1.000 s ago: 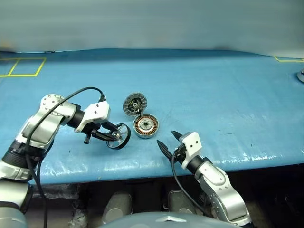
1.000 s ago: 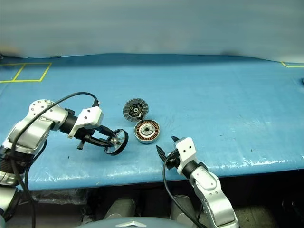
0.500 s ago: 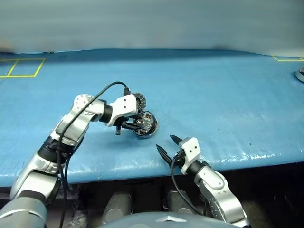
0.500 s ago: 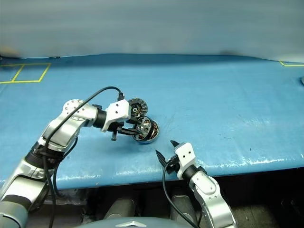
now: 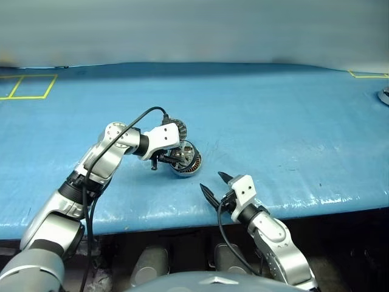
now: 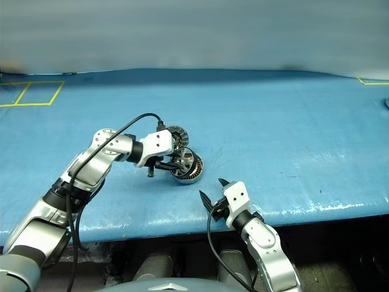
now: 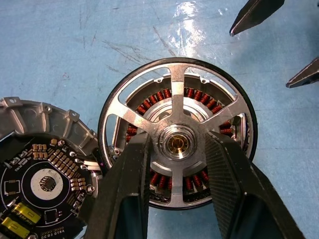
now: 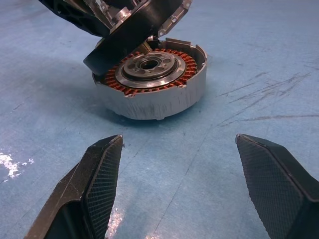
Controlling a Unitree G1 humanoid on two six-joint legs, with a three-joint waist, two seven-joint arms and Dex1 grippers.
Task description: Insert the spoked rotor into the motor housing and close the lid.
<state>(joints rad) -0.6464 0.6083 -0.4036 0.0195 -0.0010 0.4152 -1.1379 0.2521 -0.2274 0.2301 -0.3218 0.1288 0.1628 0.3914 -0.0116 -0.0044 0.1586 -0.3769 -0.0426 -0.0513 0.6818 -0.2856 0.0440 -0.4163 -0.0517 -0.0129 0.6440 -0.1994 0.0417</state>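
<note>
Housing (image 5: 186,163) sits on the blue table (image 5: 273,121), open side up, copper windings and silver centre exposed.

Left gripper (image 7: 174,149) is clamped on the rotor (image 7: 177,137), one finger (image 7: 127,184) on each side of the hub. From the left wrist view the rotor lies directly over the housing, windings visible through the gaps between the spokes. From the right wrist view the rotor (image 8: 134,32) is tilted: the edge on the left-arm side of the housing is down at the housing rim (image 8: 194,79), the opposite edge raised. Whether that low edge actually touches the rim or is already inside it I cannot tell from this angle. Rotor not seated flat.

Lid (image 7: 45,169) lies just beside the housing, on its far side from the robot and slightly towards the left arm, ribbed inner face with a circuit board up. It appears to touch the housing's wall.

Right gripper (image 5: 217,184) hovers near the housing, on its near side by the table's front edge, fingers spread wide, holding nothing, tips pointing towards the housing.
</note>
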